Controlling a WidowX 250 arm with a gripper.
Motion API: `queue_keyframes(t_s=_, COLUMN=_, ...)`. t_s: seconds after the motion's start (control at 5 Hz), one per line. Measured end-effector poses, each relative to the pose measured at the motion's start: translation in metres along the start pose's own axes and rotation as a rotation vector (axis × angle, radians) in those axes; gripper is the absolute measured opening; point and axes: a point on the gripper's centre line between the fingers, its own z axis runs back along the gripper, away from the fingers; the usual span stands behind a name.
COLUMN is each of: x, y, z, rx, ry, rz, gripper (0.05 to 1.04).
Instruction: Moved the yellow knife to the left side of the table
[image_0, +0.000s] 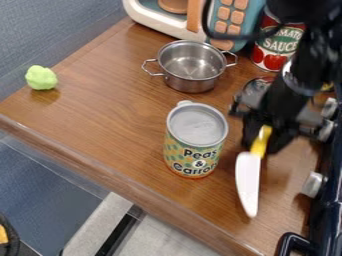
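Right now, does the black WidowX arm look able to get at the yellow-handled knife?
Yes, it seems so: its gripper is right at the handle end of the knife, and the food can stands beside the blade, not in between.

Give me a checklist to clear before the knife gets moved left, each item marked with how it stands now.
1. Yellow-handled knife at the gripper: ok.
2. Grip on the handle secure: cannot tell.
3. Blade lifted off the table: cannot tell.
4. Blade apart from the peas and carrots can: ok, a narrow gap shows.
5. Straight path left free: not ok, that can stands in the way.
6. Knife on the table's left side: not ok, it is right of the can.
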Motion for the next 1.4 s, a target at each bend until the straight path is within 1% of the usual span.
queue_keyframes(t_s=0.2, x=0.030, y=0.010, z=0.031, rx=-0.070, ry=-0.026, rz=0.057, gripper=0.397)
queue_keyframes(t_s=0.4, x=0.072, y=0.036, z=0.058, rx=-0.118, ry=-0.038, rz=0.160, gripper=0.397)
queue_keyframes(t_s=0.6, x=0.104, y=0.081, z=0.072, rx=-0.107, ry=-0.049, rz=0.261, gripper=0.397)
queue_keyframes(t_s=0.8, x=0.121, y=0.129, z=0.069, rx=-0.056, ry=-0.054, rz=0.359, gripper=0.397)
queue_keyframes(t_s=1.0, x=0.132, y=0.172, z=0.064, rx=0.001, ry=-0.079, rz=0.408, gripper=0.397)
queue_keyframes(t_s=1.2, x=0.138, y=0.225, z=0.042, rx=0.050, ry=-0.065, rz=0.414, gripper=0.397)
queue_keyframes(t_s=1.4, x=0.145, y=0.265, z=0.009, rx=0.115, ry=-0.027, rz=0.379, gripper=0.397)
